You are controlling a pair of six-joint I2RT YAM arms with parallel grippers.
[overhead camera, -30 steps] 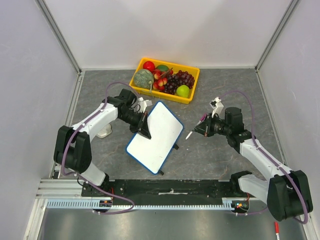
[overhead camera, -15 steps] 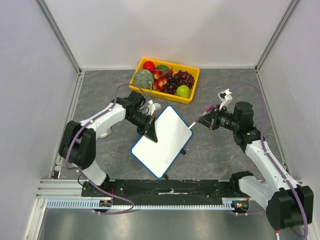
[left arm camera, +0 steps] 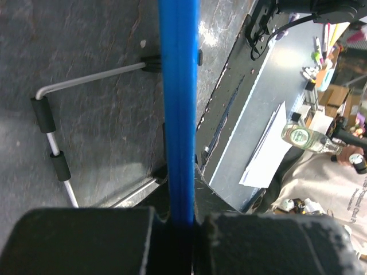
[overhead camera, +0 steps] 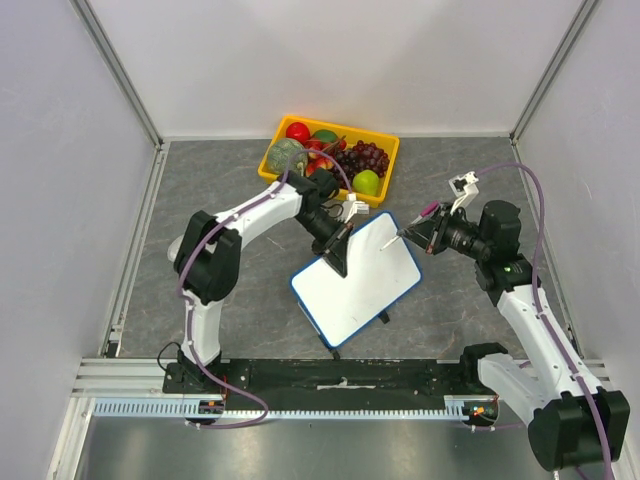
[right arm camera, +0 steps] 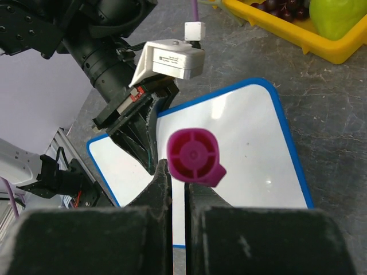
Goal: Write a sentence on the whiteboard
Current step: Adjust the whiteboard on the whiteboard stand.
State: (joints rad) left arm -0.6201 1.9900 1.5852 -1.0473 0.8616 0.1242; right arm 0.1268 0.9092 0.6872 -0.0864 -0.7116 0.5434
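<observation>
The whiteboard [overhead camera: 360, 285] is a white panel with a blue rim, held tilted above the middle of the table. My left gripper [overhead camera: 338, 256] is shut on its upper left edge; in the left wrist view the blue rim [left arm camera: 178, 109] runs edge-on into the closed jaws [left arm camera: 179, 220]. My right gripper [overhead camera: 418, 233] is shut on a marker [overhead camera: 398, 238] whose tip is over the board's white face. The marker's magenta end [right arm camera: 195, 157] fills the right wrist view above the fingers [right arm camera: 178, 175]. No sentence is in view on the board's face [right arm camera: 241, 149].
A yellow fruit basket [overhead camera: 384, 197] with grapes, a melon and apples stands at the back, just beyond the board. The board's wire stand legs [left arm camera: 51, 143] hang under it. Grey walls close in the table on three sides.
My left arm has carried the whiteboard to the right. My right gripper has drawn back a little to the right, and the marker tip now lies over the board's white face.
</observation>
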